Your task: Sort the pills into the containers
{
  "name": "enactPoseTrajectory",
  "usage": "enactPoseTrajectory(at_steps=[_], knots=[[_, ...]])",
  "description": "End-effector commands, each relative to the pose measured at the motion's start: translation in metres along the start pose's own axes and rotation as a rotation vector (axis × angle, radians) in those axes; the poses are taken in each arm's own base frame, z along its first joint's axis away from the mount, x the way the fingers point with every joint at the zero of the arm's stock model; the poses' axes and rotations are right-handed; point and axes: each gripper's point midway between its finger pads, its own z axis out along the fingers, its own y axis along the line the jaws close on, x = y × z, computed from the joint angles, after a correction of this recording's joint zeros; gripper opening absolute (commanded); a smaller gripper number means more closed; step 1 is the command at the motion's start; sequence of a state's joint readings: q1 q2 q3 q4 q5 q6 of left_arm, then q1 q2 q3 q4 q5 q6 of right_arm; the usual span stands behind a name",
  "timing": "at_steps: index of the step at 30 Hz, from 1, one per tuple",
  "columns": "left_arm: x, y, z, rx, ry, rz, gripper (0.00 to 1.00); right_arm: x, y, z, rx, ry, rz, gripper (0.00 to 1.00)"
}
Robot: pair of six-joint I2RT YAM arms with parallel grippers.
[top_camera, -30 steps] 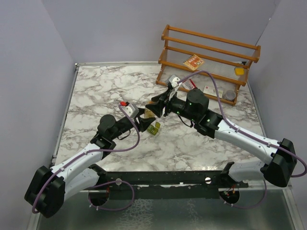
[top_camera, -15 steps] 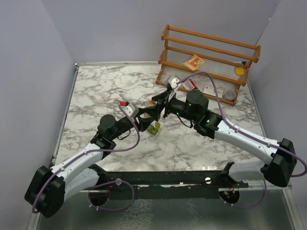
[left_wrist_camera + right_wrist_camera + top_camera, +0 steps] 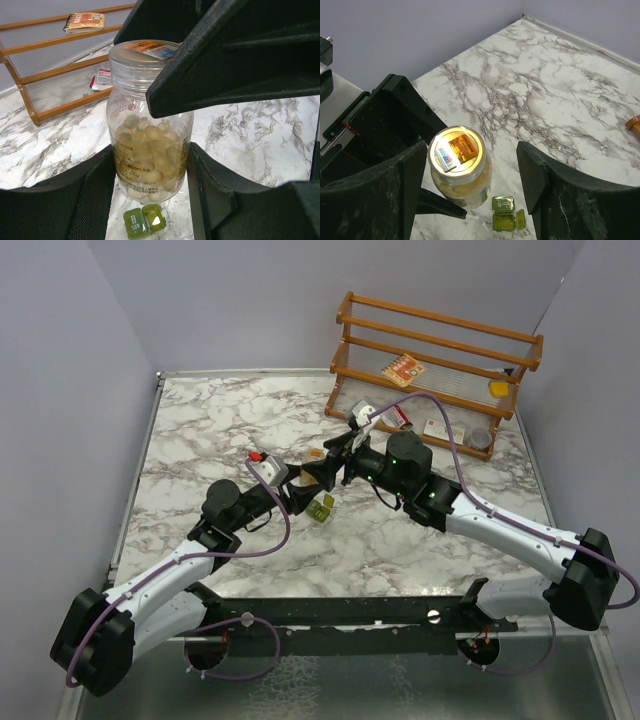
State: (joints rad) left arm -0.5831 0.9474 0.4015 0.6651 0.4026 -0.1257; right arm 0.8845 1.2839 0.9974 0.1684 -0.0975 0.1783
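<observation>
Marble tabletop (image 3: pixel 200 440) carries the open olive-green pill box (image 3: pixel 506 214), and close by it the left gripper (image 3: pixel 152 170) is closed on the lower body of a clear bottle (image 3: pixel 465 187) with the pale yellow pills (image 3: pixel 145 135) heaped loose inside. Right gripper (image 3: pixel 472 157) hangs spread wide over the lid (image 3: pixel 145 52), one finger on each side, touching nothing. Hard, smooth and probably light, the bottle looks slippery, so the lid's rim seems the surest hold, while the tiny, roll-prone pills seem better tipped out than pinched.
</observation>
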Motion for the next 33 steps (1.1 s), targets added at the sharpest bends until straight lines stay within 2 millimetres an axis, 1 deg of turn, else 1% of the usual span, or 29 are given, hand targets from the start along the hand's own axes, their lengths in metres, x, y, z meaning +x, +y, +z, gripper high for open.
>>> enactPoseTrajectory(at_steps=[1,4,9,11,13,16,18,22,25,28,31,33], knots=[[-0.024,-0.004,0.004,0.019,-0.071,0.021,0.0,-0.021,0.001,0.0,0.01,-0.063,-0.017,0.71],[-0.023,-0.004,0.004,0.021,-0.069,0.02,0.0,-0.017,0.002,0.0,0.005,-0.055,-0.01,0.67],[-0.023,-0.004,0.003,0.021,-0.07,0.019,0.0,-0.018,0.004,-0.001,-0.005,-0.055,-0.007,0.57],[-0.023,-0.004,0.003,0.02,-0.07,0.019,0.0,-0.019,0.005,-0.001,-0.013,-0.057,-0.008,0.52],[-0.024,-0.004,0.003,0.019,-0.072,0.021,0.0,-0.019,0.006,0.0,-0.019,-0.055,-0.01,0.44],[-0.024,-0.005,0.003,0.026,-0.071,0.022,0.0,-0.019,0.009,0.0,-0.033,-0.051,-0.008,0.24],[-0.024,-0.007,0.003,0.035,-0.073,0.025,0.0,-0.018,0.011,0.001,-0.042,-0.046,-0.009,0.14],[-0.026,-0.013,0.004,0.069,-0.079,0.03,0.0,-0.018,0.016,-0.001,-0.071,-0.039,-0.016,0.06],[-0.03,-0.019,0.003,0.101,-0.094,0.029,0.0,-0.021,0.017,-0.006,-0.079,-0.038,-0.028,0.01],[-0.036,-0.029,0.001,0.155,-0.113,0.033,0.0,-0.024,0.021,-0.012,-0.096,-0.041,-0.044,0.01],[-0.042,-0.045,-0.002,0.249,-0.131,0.041,0.0,-0.028,0.029,-0.019,-0.144,-0.047,-0.073,0.01],[-0.046,-0.055,-0.005,0.303,-0.145,0.045,0.0,-0.029,0.031,-0.024,-0.157,-0.045,-0.09,0.01]])
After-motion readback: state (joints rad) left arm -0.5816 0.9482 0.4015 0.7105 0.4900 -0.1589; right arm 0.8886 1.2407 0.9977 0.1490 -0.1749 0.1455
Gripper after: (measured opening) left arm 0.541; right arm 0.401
